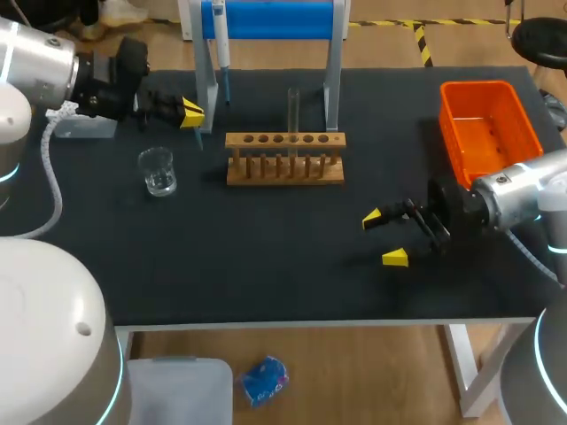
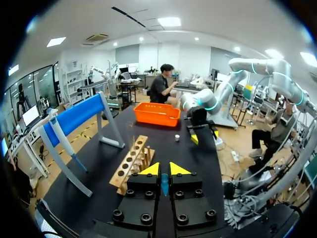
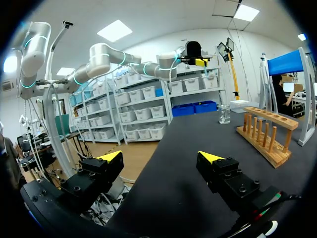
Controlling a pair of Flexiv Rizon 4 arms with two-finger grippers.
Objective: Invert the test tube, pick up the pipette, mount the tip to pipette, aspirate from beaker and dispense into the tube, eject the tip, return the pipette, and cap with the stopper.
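Our left gripper (image 2: 164, 171) is pressed together on a small blue plastic tip (image 2: 164, 186), which sits between the two yellow fingertips. It hovers at the far left of the black table (image 1: 266, 257), just beside the left leg of the white stand with the blue top bar (image 1: 275, 19). On this stand hangs the white and blue pipette (image 1: 222, 40), not yet taken. Our right gripper (image 1: 385, 237) is spread wide and holds nothing. It is low over the table, near the orange plastic bin (image 1: 456, 133).

We see the clear glass test tube (image 1: 292, 106) upright in the wooden rack with a row of holes (image 1: 283, 164), in the middle of the table. The small clear glass beaker (image 1: 158, 170) stands near the left gripper, well apart from the rack.

We judge that the step in hand is the mounting of the tip, because the tube seems ready and the tip is already in the fingers. The next move calls for a careful alignment of the tip with the lower end of the pipette, and then a straight and firm push. If the tip comes tilted, it may slip in the fingers.
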